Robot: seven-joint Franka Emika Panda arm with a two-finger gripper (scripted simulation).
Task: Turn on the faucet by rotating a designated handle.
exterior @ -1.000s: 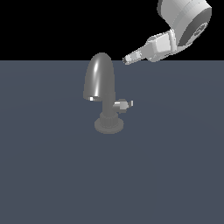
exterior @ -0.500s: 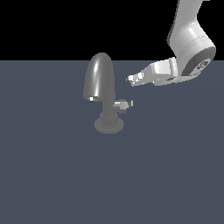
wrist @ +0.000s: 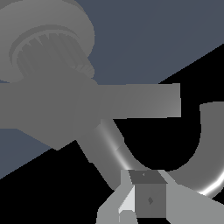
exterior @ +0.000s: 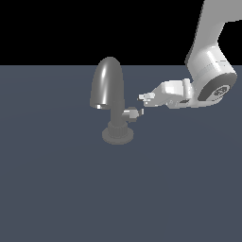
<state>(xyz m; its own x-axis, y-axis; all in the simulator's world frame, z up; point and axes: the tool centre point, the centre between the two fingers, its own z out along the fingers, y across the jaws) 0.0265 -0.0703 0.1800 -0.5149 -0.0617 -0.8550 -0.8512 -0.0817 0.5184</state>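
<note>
The dark grey faucet [exterior: 108, 82] stands upright on its round base [exterior: 117, 137] in the exterior view. Its small silvery handle [exterior: 132, 113] sticks out of the neck toward the exterior view's right. My gripper [exterior: 144, 99] is just above and to the right of the handle, a small gap away from it, and points toward the spout. Its fingers are together and hold nothing. In the wrist view the gripper [wrist: 135, 205] is very close to the handle's bars [wrist: 131, 101], with the ribbed neck and base [wrist: 48, 43] behind.
The flat blue-grey floor [exterior: 61, 189] spreads all around the faucet. The white arm [exterior: 208, 71] comes in from the exterior view's upper right. A curved rim of the spout [wrist: 210, 148] shows beside the gripper in the wrist view.
The gripper has come down and moved slightly toward the exterior view's right, from high up to right beside the handle. The faucet and handle have not moved.
</note>
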